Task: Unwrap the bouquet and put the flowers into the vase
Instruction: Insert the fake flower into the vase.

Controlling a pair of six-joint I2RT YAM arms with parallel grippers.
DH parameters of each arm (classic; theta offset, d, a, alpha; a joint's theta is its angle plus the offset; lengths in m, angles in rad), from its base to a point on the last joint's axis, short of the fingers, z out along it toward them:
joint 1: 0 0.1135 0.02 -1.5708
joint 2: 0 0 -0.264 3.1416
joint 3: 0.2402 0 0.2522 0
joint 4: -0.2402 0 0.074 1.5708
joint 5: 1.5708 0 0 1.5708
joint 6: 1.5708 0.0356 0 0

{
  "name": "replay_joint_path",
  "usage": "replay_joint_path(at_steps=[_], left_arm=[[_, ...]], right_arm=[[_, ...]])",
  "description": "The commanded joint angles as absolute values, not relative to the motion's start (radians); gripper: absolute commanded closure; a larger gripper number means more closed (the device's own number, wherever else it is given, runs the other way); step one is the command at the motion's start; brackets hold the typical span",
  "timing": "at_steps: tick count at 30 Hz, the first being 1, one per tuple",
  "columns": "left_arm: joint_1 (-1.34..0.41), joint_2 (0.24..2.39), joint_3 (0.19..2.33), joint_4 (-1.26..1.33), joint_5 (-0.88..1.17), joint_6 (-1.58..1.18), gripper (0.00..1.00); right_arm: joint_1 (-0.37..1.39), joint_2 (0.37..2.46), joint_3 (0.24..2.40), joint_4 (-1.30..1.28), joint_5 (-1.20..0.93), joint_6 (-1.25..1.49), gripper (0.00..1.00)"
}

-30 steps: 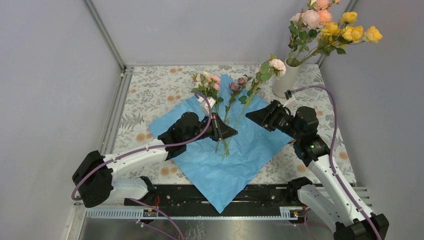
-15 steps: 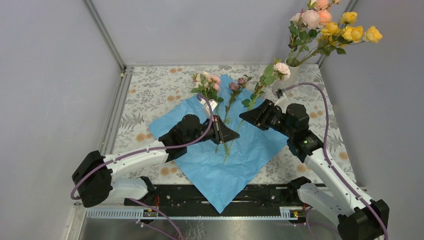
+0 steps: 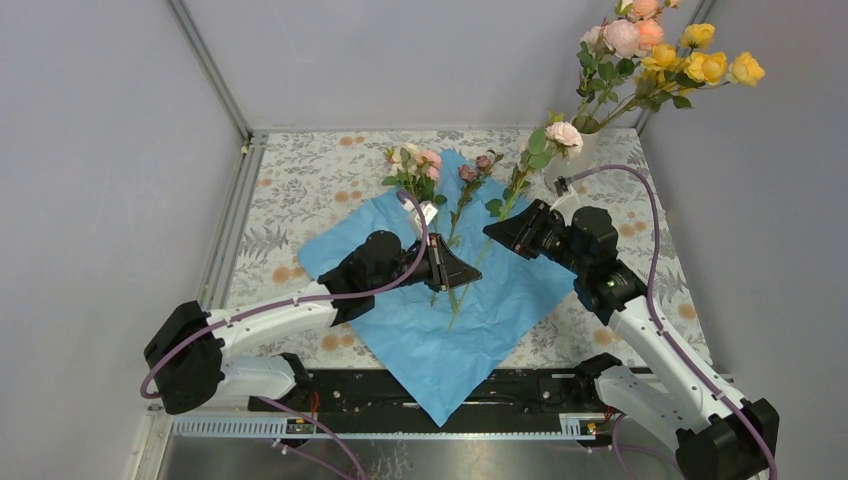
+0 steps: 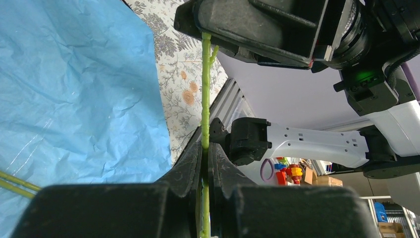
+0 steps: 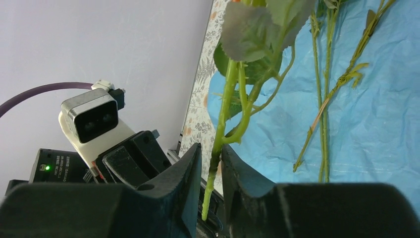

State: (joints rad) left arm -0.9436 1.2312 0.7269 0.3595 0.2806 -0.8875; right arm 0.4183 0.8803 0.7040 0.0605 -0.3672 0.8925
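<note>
Blue paper (image 3: pixel 470 320) spread flat mid-table, so looks like done with the unwrapping part. Now mid-handoff on one flower (image 3: pixel 565 133), cream-pink head pointing far right toward the vase (image 3: pixel 580 155).

Left gripper (image 4: pixel 205 148) clamped tight on the lower stem, plainly pinching it in the wrist view, probably to keep the thing lifted off the paper and steady. Right gripper (image 5: pixel 210 148) straddling the same stem higher up, just below a leafy fork, fingers snug on either side. Can't tell whether actually biting yet or only about to. Makes sense as a regrip though: closer to the head, better reach to the vase mouth.

Vase standing in the far right corner, already stuffed with yellow and pink roses (image 3: pixel 665 55). Three more sprigs (image 3: pixel 420 165) lying on the far part of the paper, left of the held one, waiting for a turn. Guessing somewhere past halfway.

Worth watching: letting go on the left before a firm hold on the right, and snagging the loose stems underneath.
</note>
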Motion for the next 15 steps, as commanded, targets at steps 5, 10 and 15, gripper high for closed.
replay_joint_path(at_steps=[5, 10, 15], left_arm=[[-0.954, 1.212, 0.767, 0.413, 0.296, -0.873, 1.0], [-0.955, 1.204, 0.777, 0.381, 0.273, -0.851, 1.0], [-0.956, 1.182, 0.784, 0.343, 0.243, -0.824, 0.79]], right_arm=[[0.428, 0.875, 0.755, 0.068, -0.324, 0.862, 0.88], [0.429, 0.862, 0.757, 0.059, -0.303, 0.844, 0.96], [0.434, 0.823, 0.766, 0.01, -0.251, 0.799, 0.99]])
